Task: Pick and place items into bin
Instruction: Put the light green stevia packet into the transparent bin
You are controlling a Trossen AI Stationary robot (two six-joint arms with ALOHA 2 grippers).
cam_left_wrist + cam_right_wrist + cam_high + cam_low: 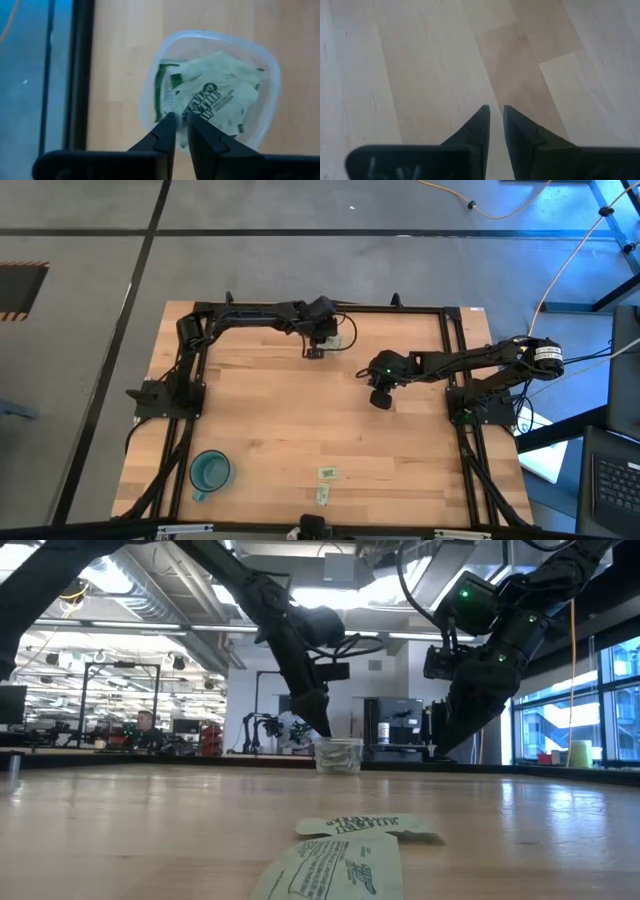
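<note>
The left gripper (181, 131) hangs directly above the bin (272, 95). Its fingers stand a narrow gap apart, and nothing shows between them. The bin holds a loose heap of packets (215, 97), directly below the fingertips.

The right gripper (496, 120) hovers over bare table (420, 65) with a similar narrow gap and holds nothing.

Two packets (325, 484) lie flat on the table, well away from both grippers and near the middle of the front edge.

Handling, as judged: each packet is thin, light and pliable, with a smooth wrapper that may slip. Take hold at an edge or a raised corner. A packet lying flat offers little to pinch.

The bin is light, thin-walled plastic and is likely to shift if bumped.

Dark green print shows on the packets, but no word can be read with confidence.
</note>
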